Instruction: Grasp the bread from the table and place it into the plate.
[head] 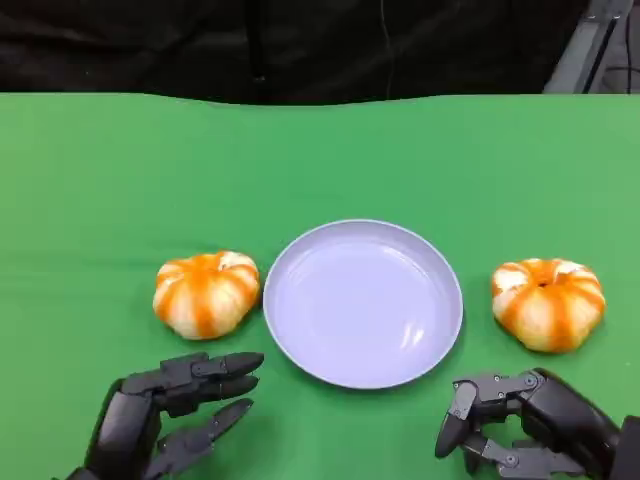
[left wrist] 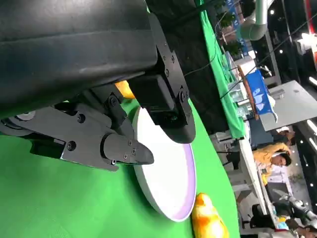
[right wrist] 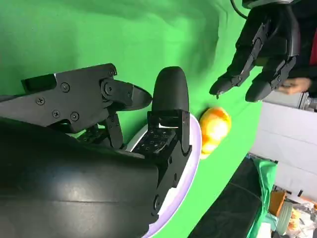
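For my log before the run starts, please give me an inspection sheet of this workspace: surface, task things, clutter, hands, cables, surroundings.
Surface: green table cover, flat.
Task things: left bread and right bread lie on the cover, either side of the plate; the plate holds nothing.
Clutter: nothing seen.
Hands: left hand and right hand both hold nothing, near the front edge, fingers apart.
Cables: thin dark cables hang behind the table.
Surroundings: black backdrop; people stand in the distance.

Right hand (right wrist: pixel 143 106) empty, fingers apart over green table (right wrist: pixel 74 34); beyond it plate (right wrist: pixel 190 163), bread (right wrist: pixel 214 128), left hand (right wrist: pixel 262 49) above.
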`<state>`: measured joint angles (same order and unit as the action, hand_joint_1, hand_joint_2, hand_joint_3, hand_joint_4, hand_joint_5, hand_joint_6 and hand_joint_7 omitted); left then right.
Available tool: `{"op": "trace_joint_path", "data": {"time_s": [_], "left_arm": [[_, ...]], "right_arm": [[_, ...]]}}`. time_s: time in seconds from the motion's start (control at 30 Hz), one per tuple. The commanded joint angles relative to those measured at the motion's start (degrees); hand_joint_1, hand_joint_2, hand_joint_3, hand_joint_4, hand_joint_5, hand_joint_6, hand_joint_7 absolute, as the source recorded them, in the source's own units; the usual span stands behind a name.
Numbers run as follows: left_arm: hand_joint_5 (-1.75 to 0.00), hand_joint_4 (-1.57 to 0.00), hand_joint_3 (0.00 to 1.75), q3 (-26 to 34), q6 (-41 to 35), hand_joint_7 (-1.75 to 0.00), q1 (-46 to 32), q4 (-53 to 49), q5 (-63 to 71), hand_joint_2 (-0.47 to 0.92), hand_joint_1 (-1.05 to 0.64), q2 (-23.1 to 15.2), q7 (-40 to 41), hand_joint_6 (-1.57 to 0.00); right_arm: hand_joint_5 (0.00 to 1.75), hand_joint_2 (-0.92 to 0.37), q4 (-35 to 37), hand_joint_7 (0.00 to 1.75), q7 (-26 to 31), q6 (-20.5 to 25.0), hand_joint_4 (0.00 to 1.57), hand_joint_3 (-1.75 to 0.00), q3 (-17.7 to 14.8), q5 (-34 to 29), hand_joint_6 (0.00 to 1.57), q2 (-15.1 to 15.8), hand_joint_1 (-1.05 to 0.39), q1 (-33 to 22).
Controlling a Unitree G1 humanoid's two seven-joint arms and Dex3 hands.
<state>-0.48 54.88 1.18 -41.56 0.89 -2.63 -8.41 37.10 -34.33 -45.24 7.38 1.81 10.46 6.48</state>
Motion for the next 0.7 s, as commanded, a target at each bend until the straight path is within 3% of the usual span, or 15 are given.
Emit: {"op": "trace_joint_path", "data": {"time_s": [0.03, 0.63, 0.7], "left_arm": [[-0.16, -0.97, 0.15, 0.3, -0.4, 0.0, -0.5, 0.7, -0.7, 0.92, -0.15, -0.6, -0.4, -1.0], [-0.14, -0.99, 0.14, 0.3, 0.0, 0.0, -0.4, 0.3, -1.9, 0.92, -0.15, -0.3, -1.2, -1.0], [-0.06, -0.9, 0.08, 0.7, 0.9, 0.0, -0.3, 0.0, -3.5, 0.92, -0.16, -0.1, -2.2, -0.81]], "right_arm": [[1.6, -0.89, 0.0, 1.07, 0.1, 0.0, 0.71, -0.54, -0.2, 0.2, 0.8, 0.9, -0.04, -0.2], [1.6, -0.88, 0.2, 1.07, -0.1, 0.1, 0.71, -0.54, -0.2, 0.4, 0.8, 0.9, -0.04, -0.1], [1.59, -0.89, 0.5, 1.07, -0.2, -0.2, 0.7, -0.54, -0.2, 0.5, 0.8, 0.9, -0.03, -0.1]]}}
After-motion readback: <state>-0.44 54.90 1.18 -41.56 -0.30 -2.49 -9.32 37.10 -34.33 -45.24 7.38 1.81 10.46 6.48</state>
